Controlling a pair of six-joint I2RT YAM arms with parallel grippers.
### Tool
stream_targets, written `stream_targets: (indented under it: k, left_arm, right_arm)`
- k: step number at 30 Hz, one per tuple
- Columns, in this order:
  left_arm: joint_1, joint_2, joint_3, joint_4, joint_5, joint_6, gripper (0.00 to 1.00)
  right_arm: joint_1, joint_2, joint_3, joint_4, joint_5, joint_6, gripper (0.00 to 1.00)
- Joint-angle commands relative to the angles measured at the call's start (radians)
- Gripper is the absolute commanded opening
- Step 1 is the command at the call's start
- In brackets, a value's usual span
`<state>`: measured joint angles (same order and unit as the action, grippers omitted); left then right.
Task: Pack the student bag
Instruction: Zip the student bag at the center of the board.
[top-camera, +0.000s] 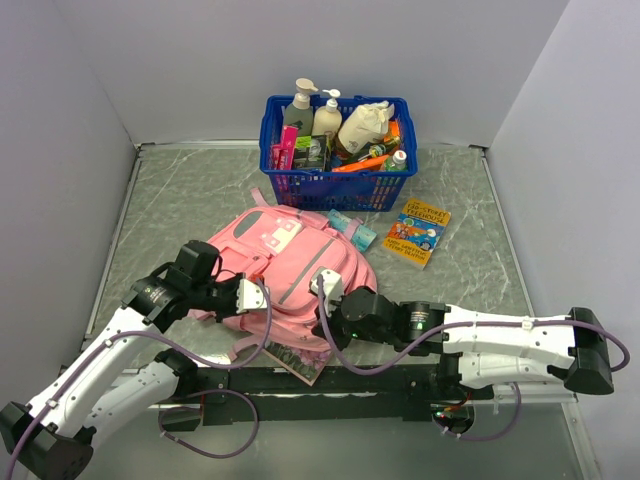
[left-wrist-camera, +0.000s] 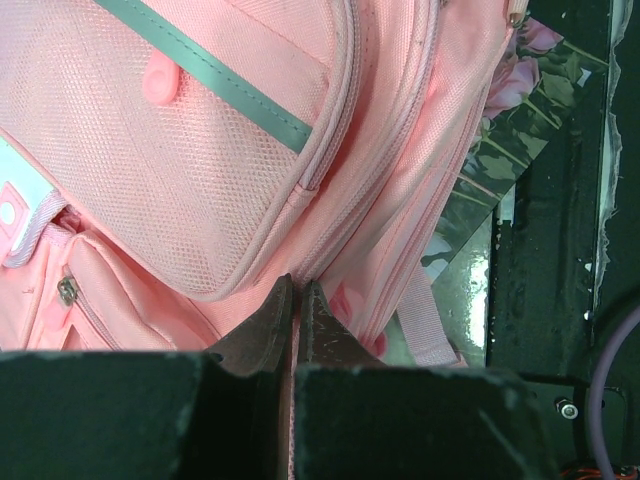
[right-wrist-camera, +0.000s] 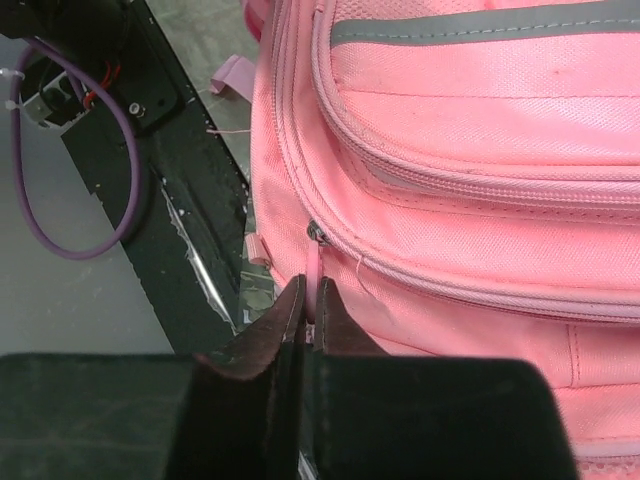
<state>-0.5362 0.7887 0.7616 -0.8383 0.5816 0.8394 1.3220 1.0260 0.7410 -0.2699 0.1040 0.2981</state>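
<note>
student bag (top-camera: 285, 255): pink, soft, largest item on view. it is lying flat on the grey marbled counter (top-camera: 180, 210) with its front pockets facing up, in the near middle between the two arms. a grey stripe is running across the front pocket and a pale patch is showing on the pocket above it. its near edge is lying over a floral-covered book (top-camera: 300, 362), which is sticking out beneath it.

left end effector (left-wrist-camera: 298, 287): resting against the bag's left side. its fingers are pressing together with a thin sliver of pink showing between them; whether that is fabric or a strap cannot be told.

right end effector (right-wrist-camera: 311, 286): sitting at the bag's right side. its fingers are pressing together on a pink zip pull (right-wrist-camera: 314, 262), which is hanging from the slider of an outer zip. the zip line to the right of the slider is looking closed.

blue basket (top-camera: 335, 188): standing at the far side of the counter, just behind the bag, and holding pump bottles (top-camera: 300, 105), a white pouch (top-camera: 362, 125) and assorted small packets.

story book (top-camera: 418, 233): lying flat to the right of the bag, near the basket's right corner, apart from both.

light-blue pouch (top-camera: 356, 231): lying at the bag's far right corner; touching or merely beside it cannot be told.
</note>
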Motion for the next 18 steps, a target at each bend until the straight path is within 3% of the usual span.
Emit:
stream_targets:
  k: [1, 18]
  left_arm:
    - [0.008, -0.017, 0.035, 0.076, 0.02, -0.016, 0.01]
    - [0.008, -0.023, 0.007, 0.079, 0.011, 0.006, 0.01]
  right_arm:
    - [-0.001, -0.02, 0.06, 0.028, 0.017, -0.005, 0.0]
    - [-0.018, -0.244, -0.04, -0.245, 0.318, 0.041, 0.0]
